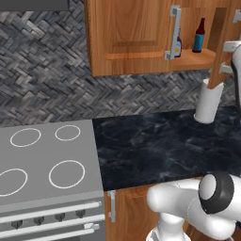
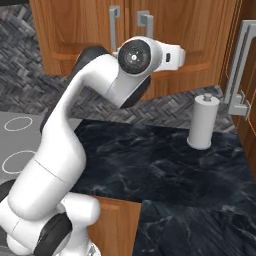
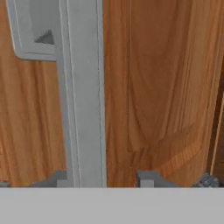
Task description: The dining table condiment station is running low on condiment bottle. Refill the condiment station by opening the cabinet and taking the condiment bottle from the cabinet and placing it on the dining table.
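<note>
Silver bar handle [image 3: 85, 92] nearest the lens, upright between the gripper [image 3: 105, 179] fingertips [image 3: 146, 178]; jaws parted, astride the bar, contact not discernible. Cabinet [image 1: 136, 35] at 12 o'clock in left base view, right door ajar. Condiment bottle [image 1: 199, 36] standing on the shelf at 1 o'clock. White paper-towel roll [image 1: 208, 101] on black marble counter [image 1: 155, 146], 3 o'clock. Stove top [image 1: 47, 160] at 8 o'clock.

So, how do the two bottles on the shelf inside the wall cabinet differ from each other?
The right bottle stands in plain sight, while the left bottle is half hidden behind the door handle. The right bottle shows a red cap; the left bottle's top is covered. The right bottle's label looks plain blue; the left bottle's has a yellowish patch. Both are dark and stand upright on the shelf.
</note>
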Tool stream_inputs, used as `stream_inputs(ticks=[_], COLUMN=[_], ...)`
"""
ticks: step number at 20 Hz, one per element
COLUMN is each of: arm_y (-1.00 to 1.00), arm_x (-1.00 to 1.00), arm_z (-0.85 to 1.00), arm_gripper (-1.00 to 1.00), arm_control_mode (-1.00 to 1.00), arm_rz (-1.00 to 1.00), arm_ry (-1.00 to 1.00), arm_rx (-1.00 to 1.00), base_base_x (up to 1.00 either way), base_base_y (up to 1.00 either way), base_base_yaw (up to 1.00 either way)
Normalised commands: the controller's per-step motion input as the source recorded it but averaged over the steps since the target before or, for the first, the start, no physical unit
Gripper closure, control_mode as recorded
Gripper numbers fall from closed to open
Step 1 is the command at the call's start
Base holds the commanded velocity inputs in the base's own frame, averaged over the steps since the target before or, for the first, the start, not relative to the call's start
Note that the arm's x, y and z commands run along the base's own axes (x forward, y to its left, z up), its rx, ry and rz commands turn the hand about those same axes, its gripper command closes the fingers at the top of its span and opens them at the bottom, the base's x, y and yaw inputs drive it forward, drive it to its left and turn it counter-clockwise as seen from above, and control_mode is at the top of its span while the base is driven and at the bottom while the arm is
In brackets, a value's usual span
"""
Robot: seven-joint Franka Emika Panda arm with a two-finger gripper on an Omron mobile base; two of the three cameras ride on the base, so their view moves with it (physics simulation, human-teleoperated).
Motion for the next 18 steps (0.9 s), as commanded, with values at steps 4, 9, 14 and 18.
stream_inputs(ticks=[4, 9, 14, 18], arm_y=[0.0, 0.0, 0.39, 0.99], arm_x=[-0.61, -0.89, -0.49, -0.13], arm_z=[0.0, 0.06, 0.36, 0.31], arm_gripper=[-1.0, -1.0, -1.0, -1.0], arm_control_mode=[-1.0, -1.0, -1.0, -1.0], arm_rz=[-0.14, -0.11, -0.01, 0.01], arm_ry=[0.01, 0.03, 0.07, 0.02], arm_rx=[-0.07, -0.11, -0.23, -0.32], base_base_x=[0.0, 0.0, 0.0, 0.0], base_base_y=[0.0, 0.0, 0.0, 0.0], base_base_yaw=[0.0, 0.0, 0.0, 0.0])
